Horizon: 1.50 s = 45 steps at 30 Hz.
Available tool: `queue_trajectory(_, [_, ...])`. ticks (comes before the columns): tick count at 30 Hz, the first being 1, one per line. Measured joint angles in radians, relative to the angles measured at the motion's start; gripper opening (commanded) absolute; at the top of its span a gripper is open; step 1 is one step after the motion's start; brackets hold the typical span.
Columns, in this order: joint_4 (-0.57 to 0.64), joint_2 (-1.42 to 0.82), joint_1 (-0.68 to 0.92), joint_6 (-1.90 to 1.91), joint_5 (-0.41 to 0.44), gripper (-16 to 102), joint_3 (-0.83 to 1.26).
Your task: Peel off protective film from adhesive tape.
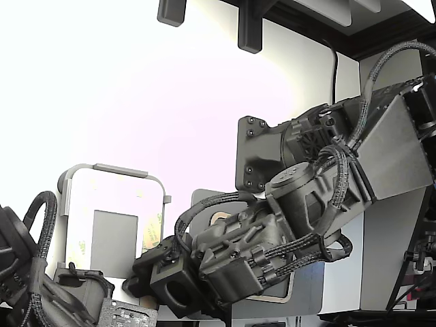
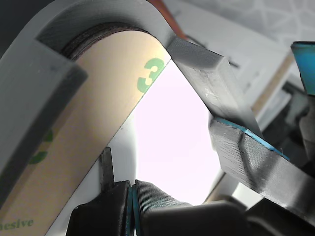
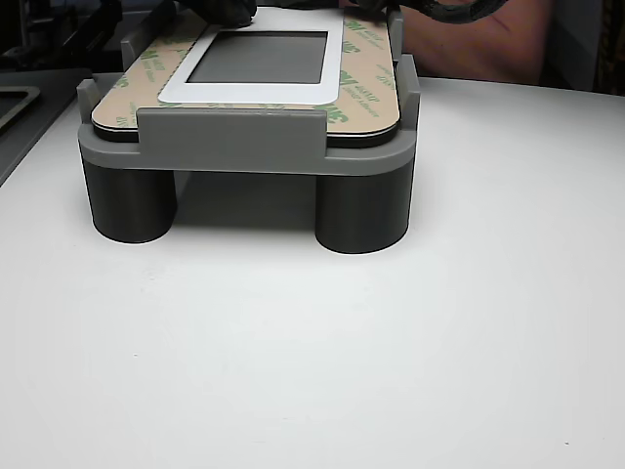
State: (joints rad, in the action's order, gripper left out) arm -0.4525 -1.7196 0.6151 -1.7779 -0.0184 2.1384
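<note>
A grey fixture (image 3: pixel 229 137) on four round legs holds a white rounded panel (image 3: pixel 256 90) with a dark centre. A tan rounded-rectangle ring with green marks (image 3: pixel 363 78) lies around the panel. The narrow straight film strip and the whitish tape strip do not show apart from this ring in any view. My gripper (image 2: pixel 132 204) is shut, its blue-edged pads pressed together, with nothing visible between them. It sits close over the white panel (image 2: pixel 167 132), beside the tan ring (image 2: pixel 93 118) at a fixture corner (image 2: pixel 197 54). In the exterior view the gripper (image 1: pixel 139 276) is low beside the fixture (image 1: pixel 112 170).
A second black arm (image 1: pixel 27 272) stands at the exterior view's lower left. A grey blue-edged block (image 2: pixel 246 157) juts in close to the gripper. A bare forearm (image 3: pixel 479 39) lies behind the fixture. The fixture stands on a white table (image 3: pixel 312 342).
</note>
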Motion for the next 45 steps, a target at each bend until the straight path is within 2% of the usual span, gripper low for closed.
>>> queue_trajectory(45, [-0.038,-0.003,0.032,0.043,0.017,-9,-0.021])
